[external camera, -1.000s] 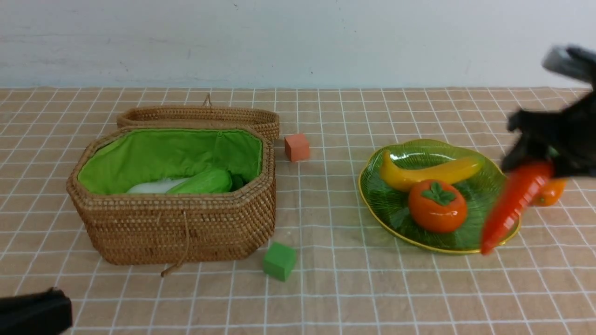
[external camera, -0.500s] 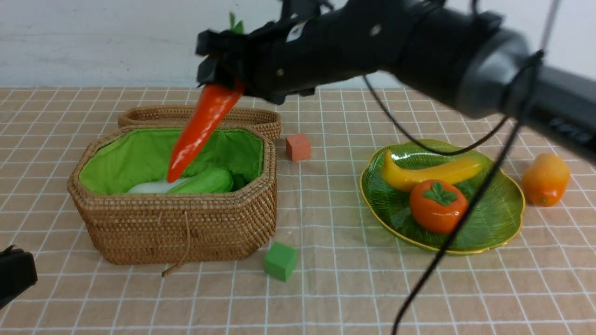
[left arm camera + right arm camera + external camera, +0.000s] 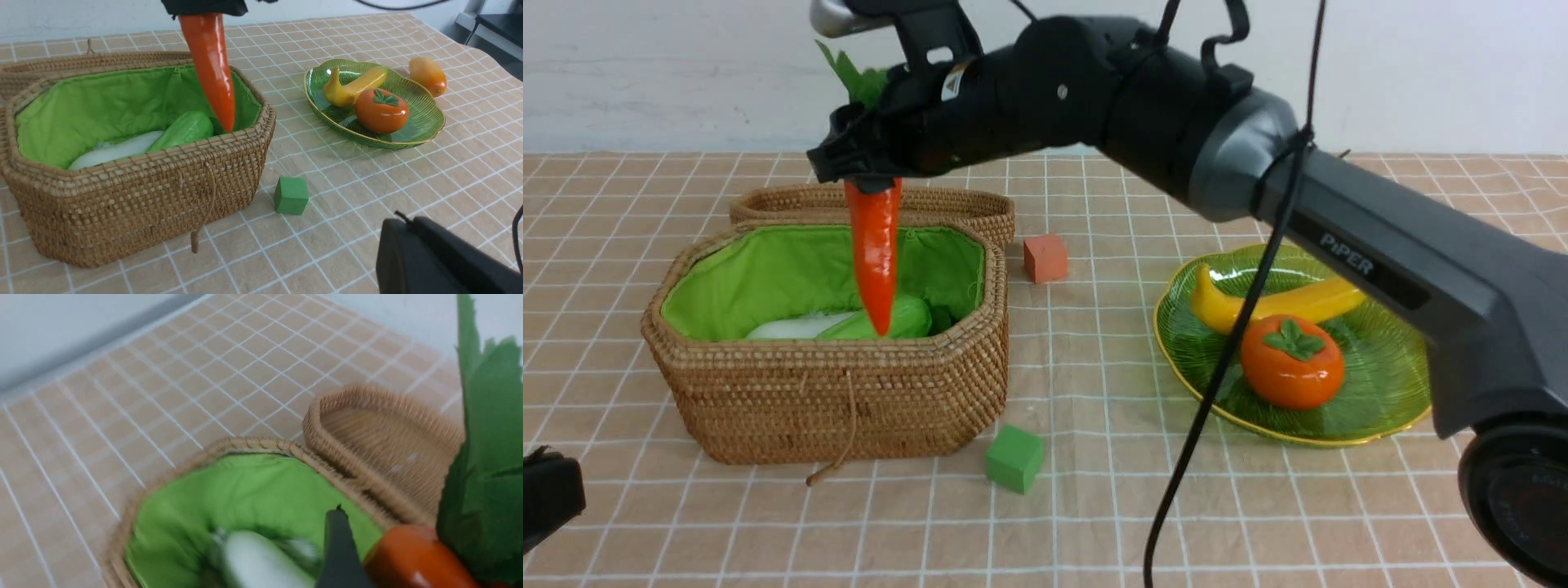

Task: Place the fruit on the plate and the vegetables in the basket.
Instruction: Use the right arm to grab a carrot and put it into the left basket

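Observation:
My right gripper grips the top of the orange-red carrot, which hangs point-down over the open wicker basket. Its tip is level with the light green gourd that lies inside beside the white radish. The right wrist view shows the carrot, its green leaves and one dark finger. On the green plate lie the banana and the persimmon. The mango lies on the cloth beyond the plate. My left gripper is shut and empty, low at the near left.
The basket's lid lies open behind it. An orange cube sits right of the lid. A green cube sits by the basket's front right corner. The right arm spans the scene above the plate, and its cable hangs in front.
The right arm has carried the carrot from beside the plate leftwards to above the basket. The carrot now hangs nearly straight down. The left gripper has hardly moved.

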{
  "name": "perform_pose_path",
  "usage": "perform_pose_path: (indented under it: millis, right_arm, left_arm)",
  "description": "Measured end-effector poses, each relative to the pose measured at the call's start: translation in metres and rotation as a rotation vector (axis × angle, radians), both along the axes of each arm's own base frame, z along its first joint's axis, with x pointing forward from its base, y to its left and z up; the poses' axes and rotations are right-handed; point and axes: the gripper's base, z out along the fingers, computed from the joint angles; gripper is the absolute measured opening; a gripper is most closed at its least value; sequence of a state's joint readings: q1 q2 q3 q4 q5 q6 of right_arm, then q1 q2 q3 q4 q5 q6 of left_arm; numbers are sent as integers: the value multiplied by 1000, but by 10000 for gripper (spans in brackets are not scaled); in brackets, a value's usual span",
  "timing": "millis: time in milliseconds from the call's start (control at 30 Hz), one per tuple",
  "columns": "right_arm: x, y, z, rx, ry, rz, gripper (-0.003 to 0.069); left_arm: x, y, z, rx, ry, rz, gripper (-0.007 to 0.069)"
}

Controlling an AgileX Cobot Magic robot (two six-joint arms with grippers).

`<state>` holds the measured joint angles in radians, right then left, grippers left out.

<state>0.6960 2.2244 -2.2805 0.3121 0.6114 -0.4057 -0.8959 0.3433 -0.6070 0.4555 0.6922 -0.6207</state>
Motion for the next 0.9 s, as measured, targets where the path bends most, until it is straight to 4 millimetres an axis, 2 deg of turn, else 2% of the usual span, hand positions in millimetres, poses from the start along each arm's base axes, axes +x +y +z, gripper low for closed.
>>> perform_pose_path:
  millis: [100,233,333,533,633,733,833,900]
  right_arm:
    - [-5,-1,6,-172,-168,151,408]
    - [-6,5,-6,-299,-299,310,408]
    - [-1,10,-16,-295,-326,312,408]
    - [14,21,-48,-300,-350,281,408]
    - [13,24,-53,-309,-343,291,408]
    - [10,25,-52,-318,-342,302,456]
    - [6,21,-47,-347,-306,311,571]
    - [0,15,-37,-362,-259,303,620]
  left_arm:
    - [-1,-1,0,30,-15,-22,6]
    - [-3,-3,-2,44,-11,-59,6]
    - [-4,-4,-2,42,-4,-72,6]
    - [-4,-5,-1,34,-7,-88,6]
    - [-4,-6,1,14,-28,-97,6]
    - [-5,-8,4,-6,-53,-107,6]
    - [-5,-9,7,-25,-79,-116,6]
    - [-5,-9,8,-35,-92,-121,6]
